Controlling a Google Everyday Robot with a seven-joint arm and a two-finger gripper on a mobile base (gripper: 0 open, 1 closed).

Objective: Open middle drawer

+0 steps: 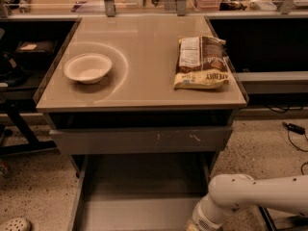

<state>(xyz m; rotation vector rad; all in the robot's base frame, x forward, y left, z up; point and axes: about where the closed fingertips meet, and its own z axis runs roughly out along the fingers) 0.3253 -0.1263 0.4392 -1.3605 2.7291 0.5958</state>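
The middle drawer (144, 203) stands pulled out under the table, its smooth grey tray interior open to view and its front panel past the bottom edge of the view. Above it is the shut drawer front with pale scratch marks (139, 139). My white arm (255, 196) reaches in from the lower right. My gripper (195, 225) is at the bottom edge, at the right front corner of the open drawer, mostly cut off by the frame.
On the tabletop (144, 57) sit a white bowl (87, 67) at the left and a snack bag (201, 62) at the right. Dark shelving flanks the table. Cables (293, 129) lie on the speckled floor at the right. A shoe (14, 224) is at the lower left.
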